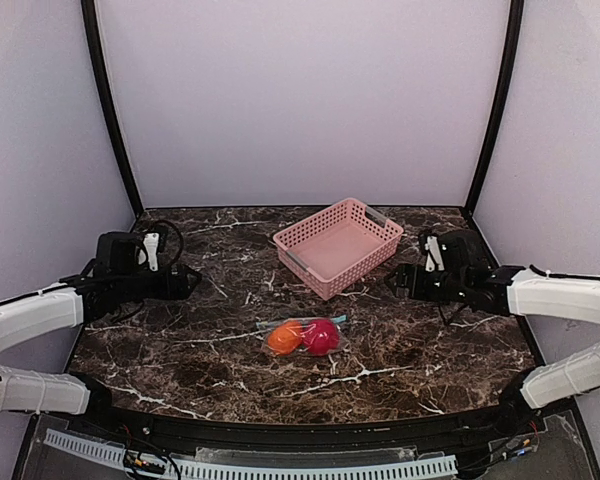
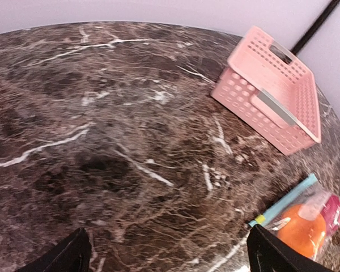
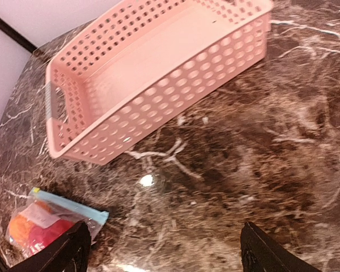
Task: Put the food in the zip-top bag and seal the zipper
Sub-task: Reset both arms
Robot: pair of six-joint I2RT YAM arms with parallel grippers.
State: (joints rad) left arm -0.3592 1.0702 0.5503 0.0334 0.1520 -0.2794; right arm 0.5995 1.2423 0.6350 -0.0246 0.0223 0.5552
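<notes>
The clear zip-top bag (image 1: 305, 335) lies flat on the marble table near the front middle. Inside it sit the orange food (image 1: 284, 339) and the red food (image 1: 321, 336). Its teal zipper (image 1: 300, 322) runs along the far edge. The bag also shows in the left wrist view (image 2: 306, 218) and the right wrist view (image 3: 45, 224). My left gripper (image 1: 185, 282) is open and empty at the left, apart from the bag. My right gripper (image 1: 400, 280) is open and empty at the right, beside the basket.
A pink slotted basket (image 1: 338, 245) stands empty at the back middle, also in the left wrist view (image 2: 272, 90) and the right wrist view (image 3: 153, 68). Pale lavender walls and black corner posts close in the table.
</notes>
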